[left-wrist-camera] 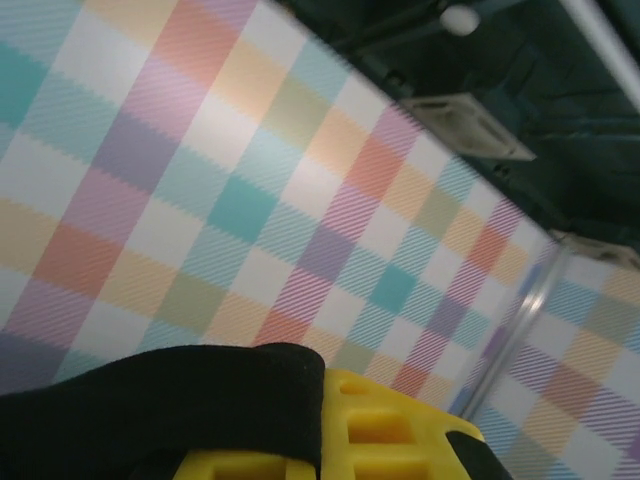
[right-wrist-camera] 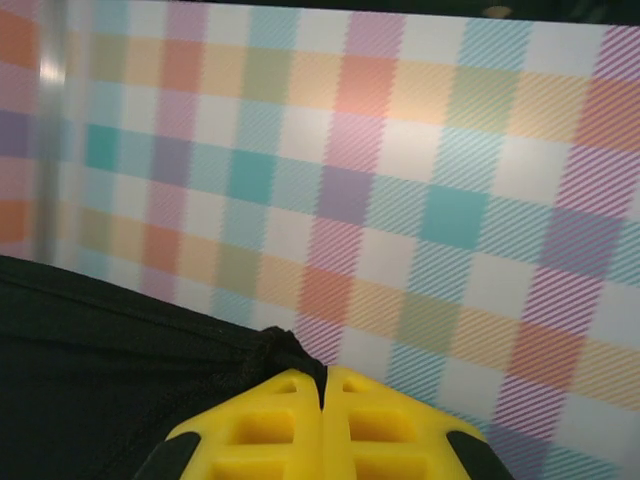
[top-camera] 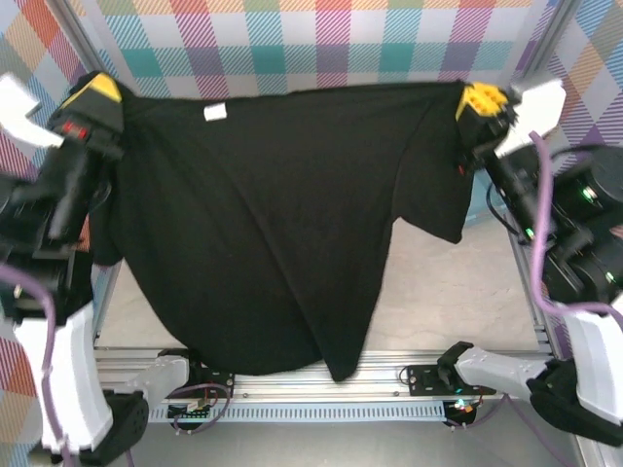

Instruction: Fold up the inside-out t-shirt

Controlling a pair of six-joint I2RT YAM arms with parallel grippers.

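The black short-sleeved soft cloth t-shirt (top-camera: 273, 214) hangs below the fingers, over the bench (top-camera: 458, 292), its top edge stretched left to right between both arms. The left gripper (top-camera: 97, 90) and right gripper (top-camera: 482, 99) are wide apart, each pinching an upper corner. The hanging cloth hides the bench's middle; any print cannot be made out

Hanging t-shirt (top-camera: 263, 224) across table (top-camera: 458, 302) (right side open)

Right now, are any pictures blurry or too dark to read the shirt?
Top external: the t-shirt reads as flat black, folds barely visible; the left arm's white shell is smeared. Left wrist: soft throughout, checked backdrop hazy. Right wrist: sharper, with a bright streak at the left edge.
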